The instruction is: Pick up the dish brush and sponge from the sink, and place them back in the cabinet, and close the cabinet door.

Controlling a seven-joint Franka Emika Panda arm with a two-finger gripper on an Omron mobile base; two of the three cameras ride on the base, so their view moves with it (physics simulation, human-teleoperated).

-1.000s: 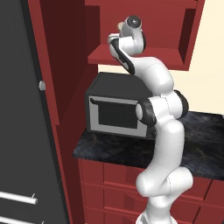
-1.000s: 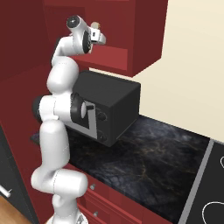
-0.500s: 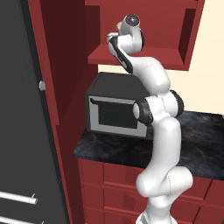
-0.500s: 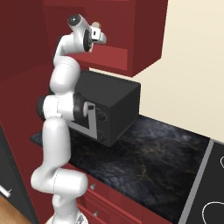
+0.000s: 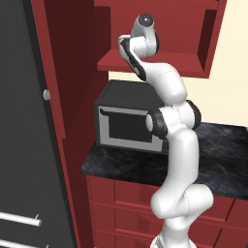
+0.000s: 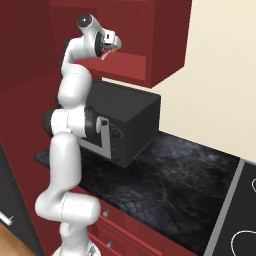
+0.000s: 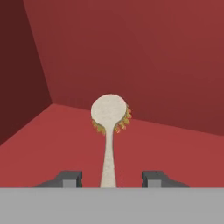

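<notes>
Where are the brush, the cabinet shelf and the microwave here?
Brush (image 7: 109, 111): hand view, on its round cream head.
Shelf (image 7: 52, 144): hand view, on bare red floor left of the handle.
Microwave (image 5: 127, 127): left base view, on its dark door window.

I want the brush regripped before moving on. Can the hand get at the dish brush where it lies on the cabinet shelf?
Probably yes. The dish brush lies on the cabinet shelf right between the hand's parted fingers, with nothing else near it. Closing should catch the handle.
</notes>
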